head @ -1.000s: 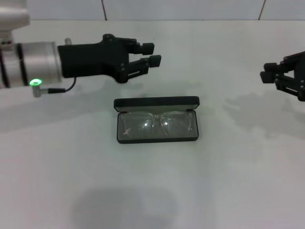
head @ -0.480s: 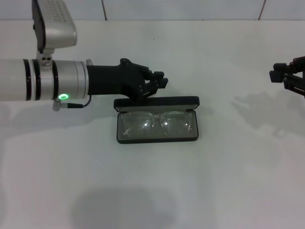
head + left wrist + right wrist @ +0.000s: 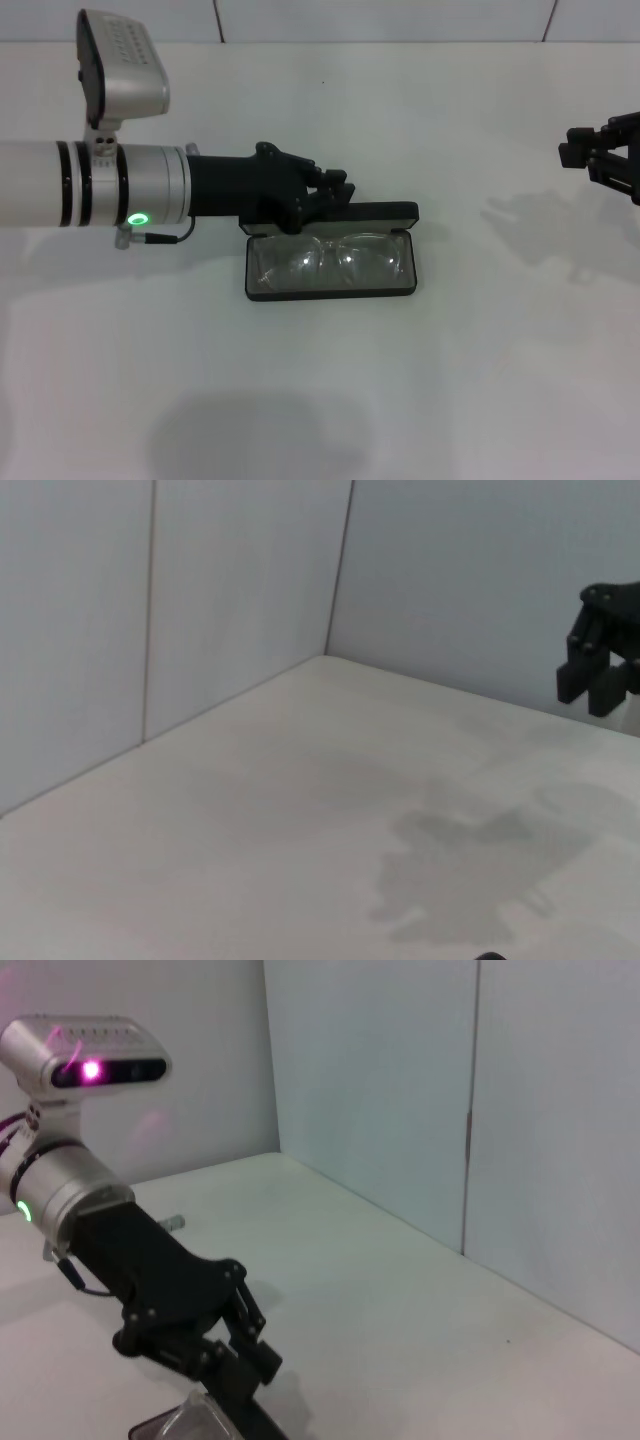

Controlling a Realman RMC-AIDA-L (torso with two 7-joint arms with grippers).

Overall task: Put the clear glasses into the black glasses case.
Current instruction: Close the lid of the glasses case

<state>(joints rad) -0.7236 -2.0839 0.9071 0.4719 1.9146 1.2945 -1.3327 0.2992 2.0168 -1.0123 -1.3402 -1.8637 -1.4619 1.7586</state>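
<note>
The black glasses case (image 3: 330, 293) lies open at the middle of the table, its lid (image 3: 380, 212) standing up along the far side. The clear glasses (image 3: 330, 260) lie inside the case on the lining. My left gripper (image 3: 340, 188) reaches in from the left, shut, with its tips right at the far edge of the lid's left half; I cannot tell whether they touch it. The right wrist view shows the same left gripper (image 3: 255, 1355) low over the case. My right gripper (image 3: 572, 157) hangs at the far right, well away from the case, holding nothing.
The white table (image 3: 320, 400) is bounded by a white wall (image 3: 240, 600) at the back. The left arm's silver forearm (image 3: 90, 185) with its camera block (image 3: 125, 75) spans the left half. The right gripper (image 3: 592, 685) shows far off in the left wrist view.
The left gripper came down and toward me from above the table's far side to the case's lid, its fingers drawing together. The right gripper drifted slightly outward. Case and glasses stayed put.
</note>
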